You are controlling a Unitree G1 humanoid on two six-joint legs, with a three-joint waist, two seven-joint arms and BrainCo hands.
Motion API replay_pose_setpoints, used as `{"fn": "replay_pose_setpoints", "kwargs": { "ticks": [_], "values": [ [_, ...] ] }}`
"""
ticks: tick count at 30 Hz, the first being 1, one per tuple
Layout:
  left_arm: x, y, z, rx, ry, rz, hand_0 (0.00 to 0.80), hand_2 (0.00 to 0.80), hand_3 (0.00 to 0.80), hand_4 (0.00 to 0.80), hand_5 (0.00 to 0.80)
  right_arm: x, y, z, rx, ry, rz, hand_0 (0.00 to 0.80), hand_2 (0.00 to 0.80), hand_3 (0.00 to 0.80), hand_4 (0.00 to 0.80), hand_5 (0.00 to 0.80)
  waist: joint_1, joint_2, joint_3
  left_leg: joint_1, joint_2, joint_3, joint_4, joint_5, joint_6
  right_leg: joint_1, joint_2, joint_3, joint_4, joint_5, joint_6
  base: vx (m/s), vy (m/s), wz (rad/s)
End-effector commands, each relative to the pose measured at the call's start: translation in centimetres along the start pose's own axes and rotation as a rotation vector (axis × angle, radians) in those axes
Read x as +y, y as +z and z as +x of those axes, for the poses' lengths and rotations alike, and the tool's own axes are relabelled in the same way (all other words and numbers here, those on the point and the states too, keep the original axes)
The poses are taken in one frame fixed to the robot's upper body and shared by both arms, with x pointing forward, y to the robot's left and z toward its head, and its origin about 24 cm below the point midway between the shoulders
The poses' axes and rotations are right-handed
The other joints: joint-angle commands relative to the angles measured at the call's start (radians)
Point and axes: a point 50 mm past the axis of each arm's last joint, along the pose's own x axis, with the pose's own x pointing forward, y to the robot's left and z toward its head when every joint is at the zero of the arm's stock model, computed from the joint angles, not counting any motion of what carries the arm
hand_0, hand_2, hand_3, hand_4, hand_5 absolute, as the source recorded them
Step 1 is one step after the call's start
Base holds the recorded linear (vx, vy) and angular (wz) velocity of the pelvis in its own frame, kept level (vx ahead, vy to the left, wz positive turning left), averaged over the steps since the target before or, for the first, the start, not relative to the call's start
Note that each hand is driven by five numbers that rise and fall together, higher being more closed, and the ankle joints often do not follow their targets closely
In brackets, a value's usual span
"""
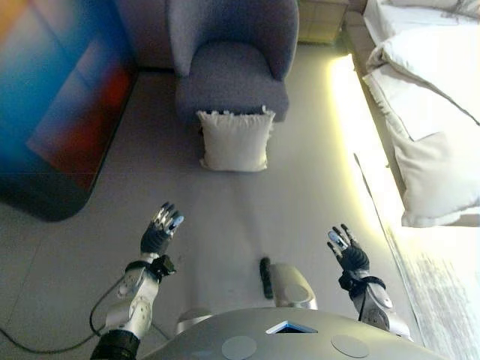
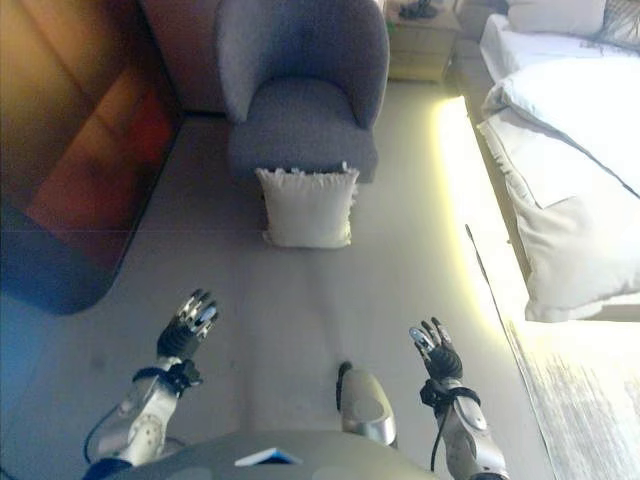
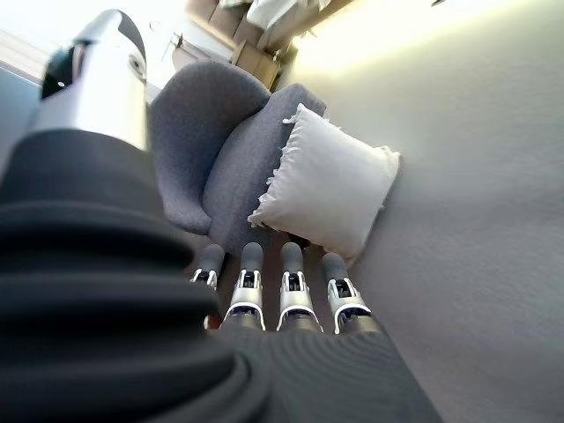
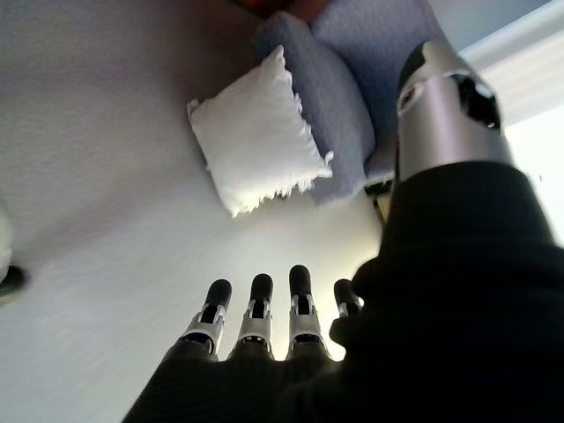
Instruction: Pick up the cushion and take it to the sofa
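A white cushion (image 1: 235,140) with a frilled edge stands on the grey floor, leaning against the front of a grey-blue armchair (image 1: 234,56). It also shows in the left wrist view (image 3: 330,183) and the right wrist view (image 4: 256,132). My left hand (image 1: 159,232) is raised, open and empty, well short of the cushion and to its left. My right hand (image 1: 346,250) is raised, open and empty, short of it and to the right. Both hands' fingers (image 3: 291,284) are straight.
A bed with white bedding (image 1: 427,97) runs along the right side, lit along its base. A dark glossy panel (image 1: 52,97) stands at the left. A wooden nightstand (image 2: 420,40) is behind the armchair at the right.
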Motion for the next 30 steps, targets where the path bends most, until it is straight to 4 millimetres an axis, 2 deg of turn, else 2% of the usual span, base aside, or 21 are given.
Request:
{"fn": "replay_pose_setpoints", "kwargs": {
  "ticks": [1,3,5,6,7,9,11,12,13,14,15,19,20,21,22,24,25,26,28,29,30],
  "values": [
    [-2.6,3.9,1.9,-0.181,-0.069,-0.046,0.000,0.000,0.000,0.000,0.000,1.2,2.4,0.9,-0.093,0.068,-0.072,0.000,0.000,0.000,0.000,0.000,0.000,-0.049,-0.017,-0.126,-0.099,0.008,0.464,0.265,0.070,0.120,-0.041,0.023,-0.280,0.202,0.026,0.311,-0.215,-0.84],
    [-3.0,4.0,2.1,-0.182,-0.071,-0.042,0.000,0.000,0.000,0.000,0.000,1.3,2.4,1.1,-0.104,0.070,-0.065,0.000,0.000,0.000,0.000,0.000,0.017,-0.062,-0.006,-0.229,-0.101,0.028,0.469,0.238,0.094,0.165,-0.040,0.031,-0.279,0.173,0.017,0.206,-0.098,-0.58],
    [-3.1,4.3,2.4,-0.187,-0.071,-0.038,0.000,0.000,0.000,0.000,0.000,1.6,2.3,1.2,-0.114,0.076,-0.052,0.000,0.000,0.000,0.000,0.000,0.036,-0.066,0.011,-0.298,-0.092,0.051,0.349,0.224,0.115,0.209,-0.024,0.042,-0.289,0.140,0.020,0.235,-0.015,-0.13],
    [-3.2,4.5,2.6,-0.190,-0.078,-0.039,0.000,0.000,0.000,0.000,0.000,1.6,2.4,1.2,-0.120,0.068,-0.048,0.000,0.000,0.000,0.000,0.000,0.037,-0.064,0.015,-0.300,-0.086,0.063,0.236,0.223,0.122,0.220,-0.009,0.065,-0.299,0.128,0.026,0.260,0.092,-0.05],
    [-3.3,4.8,2.7,-0.191,-0.085,-0.039,0.000,0.000,0.000,0.000,0.000,1.6,2.4,1.1,-0.125,0.057,-0.039,0.000,0.000,0.000,0.000,0.000,0.042,-0.054,0.018,-0.309,-0.081,0.067,0.106,0.243,0.116,0.231,0.011,0.077,-0.305,0.114,0.031,0.310,0.143,-0.13],
    [-3.5,4.9,2.9,-0.191,-0.093,-0.041,0.000,0.000,0.000,0.000,0.000,1.4,2.3,0.9,-0.131,0.039,-0.030,0.000,0.000,0.000,0.000,0.000,0.062,-0.042,0.028,-0.335,-0.102,0.028,-0.098,0.276,0.102,0.262,0.026,0.092,-0.313,0.093,0.044,0.304,0.143,-0.05],
    [-3.7,4.6,2.7,-0.198,-0.083,-0.042,0.000,0.000,0.000,0.000,0.000,1.5,2.0,0.7,-0.123,0.049,-0.030,0.000,0.000,0.000,0.000,0.000,0.091,-0.032,0.037,-0.349,-0.109,-0.047,-0.318,0.325,0.076,0.313,0.043,0.131,-0.319,0.061,0.048,0.373,0.090,-0.08],
    [-3.6,4.5,2.5,-0.202,-0.073,-0.045,0.000,0.000,0.000,0.000,0.000,1.5,1.9,0.7,-0.118,0.061,-0.034,0.000,0.000,0.000,0.000,0.000,0.099,-0.030,0.036,-0.360,-0.108,-0.068,-0.344,0.331,0.071,0.326,0.048,0.148,-0.322,0.055,0.050,0.411,0.042,-0.18],
    [-3.2,4.2,2.1,-0.209,-0.044,-0.058,0.000,0.000,0.000,0.000,0.000,1.4,1.6,0.6,-0.102,0.088,-0.051,0.000,0.000,0.000,0.000,0.000,0.115,-0.027,0.036,-0.392,-0.106,-0.113,-0.369,0.334,0.059,0.349,0.057,0.174,-0.323,0.038,0.052,0.361,0.029,-0.35],
    [-2.9,4.0,1.9,-0.211,-0.027,-0.066,0.000,0.000,0.000,0.000,0.000,1.4,1.4,0.5,-0.092,0.104,-0.064,0.000,0.000,0.000,0.000,0.000,0.120,-0.025,0.037,-0.411,-0.102,-0.117,-0.369,0.332,0.055,0.365,0.056,0.181,-0.322,0.022,0.053,0.433,0.054,-0.60],
    [-2.5,3.7,1.6,-0.211,-0.013,-0.071,0.000,0.000,0.000,0.000,0.000,1.3,1.3,0.4,-0.084,0.119,-0.075,0.000,0.000,0.000,0.000,0.000,0.123,-0.019,0.037,-0.425,-0.091,-0.102,-0.369,0.335,0.051,0.380,0.057,0.181,-0.316,0.002,0.052,0.359,0.078,-0.80],
    [-1.7,3.0,1.5,-0.198,-0.002,-0.075,0.000,0.000,0.000,0.000,0.000,1.3,1.0,0.1,-0.076,0.132,-0.086,0.000,0.000,0.000,0.000,0.000,0.122,0.004,0.037,-0.435,-0.063,-0.009,-0.369,0.346,0.044,0.412,0.055,0.136,-0.281,-0.063,0.047,0.333,0.116,-0.52],
    [-1.7,3.0,1.5,-0.198,-0.005,-0.073,0.000,0.000,0.000,0.000,0.000,1.3,1.0,0.1,-0.077,0.132,-0.083,0.000,0.000,0.000,0.000,0.000,0.121,0.008,0.038,-0.422,-0.064,0.019,-0.369,0.347,0.047,0.420,0.051,0.125,-0.270,-0.076,0.048,0.393,0.174,-0.24],
    [-1.8,3.2,1.5,-0.199,-0.014,-0.067,0.000,0.000,0.000,0.000,0.000,1.6,1.0,0.0,-0.080,0.131,-0.079,0.000,0.000,0.000,0.000,0.000,0.117,0.012,0.038,-0.405,-0.071,0.076,-0.337,0.337,0.061,0.429,0.041,0.099,-0.251,-0.088,0.051,0.420,0.194,-0.29],
    [-1.8,3.4,1.6,-0.201,-0.019,-0.062,0.000,0.000,0.000,0.000,0.000,1.8,1.1,0.0,-0.084,0.128,-0.075,0.000,0.000,0.000,0.000,0.000,0.116,0.012,0.034,-0.397,-0.084,0.112,-0.306,0.322,0.078,0.435,0.034,0.081,-0.239,-0.093,0.054,0.405,0.189,-0.19],
    [-2.0,3.6,1.6,-0.198,-0.026,-0.049,0.000,0.000,0.000,0.000,0.000,2.1,1.0,0.2,-0.085,0.113,-0.058,0.000,0.000,0.000,0.000,0.000,0.132,0.008,0.025,-0.402,-0.109,0.105,-0.298,0.329,0.076,0.447,0.012,0.052,-0.215,-0.081,0.076,0.396,0.155,0.02],
    [-1.9,3.9,1.7,-0.202,-0.022,-0.040,0.000,0.000,0.000,0.000,0.000,2.4,1.1,0.5,-0.081,0.117,-0.050,0.000,0.000,0.000,0.000,0.000,0.140,0.000,0.024,-0.396,-0.132,0.097,-0.281,0.317,0.091,0.451,-0.007,0.030,-0.184,-0.084,0.085,0.445,0.160,0.08],
    [-1.9,3.9,1.8,-0.203,-0.006,-0.024,0.000,0.000,0.000,0.000,0.000,2.7,0.9,0.7,-0.071,0.118,-0.045,0.000,0.000,0.000,0.000,0.000,0.147,-0.008,0.017,-0.386,-0.150,0.087,-0.269,0.304,0.109,0.454,-0.027,0.025,-0.151,-0.056,0.099,0.368,0.152,-0.02],
    [-2.0,4.6,2.0,-0.225,-0.022,-0.005,0.000,0.000,0.000,0.000,0.000,3.3,1.2,0.9,-0.071,0.136,-0.031,0.000,0.000,0.000,0.000,0.000,0.160,-0.017,-0.002,-0.372,-0.178,0.108,-0.238,0.277,0.140,0.446,-0.065,-0.006,-0.071,0.037,0.139,0.288,0.162,-0.21],
    [-2.1,4.9,2.0,-0.230,-0.026,0.001,0.000,0.000,0.000,0.000,0.000,3.5,1.2,1.0,-0.072,0.139,-0.032,0.000,0.000,0.000,0.000,0.000,0.167,-0.018,-0.007,-0.367,-0.187,0.108,-0.233,0.264,0.154,0.438,-0.080,-0.020,-0.009,0.065,0.149,0.325,0.231,-0.28],
    [-2.1,5.1,2.0,-0.233,-0.027,0.013,0.000,0.000,0.000,0.000,0.000,3.7,1.1,1.2,-0.077,0.133,-0.041,0.000,0.000,0.000,0.000,0.000,0.174,-0.010,-0.017,-0.342,-0.202,0.104,-0.228,0.237,0.178,0.402,-0.105,-0.042,0.138,0.133,0.159,0.331,0.263,-0.09]
  ]
}}
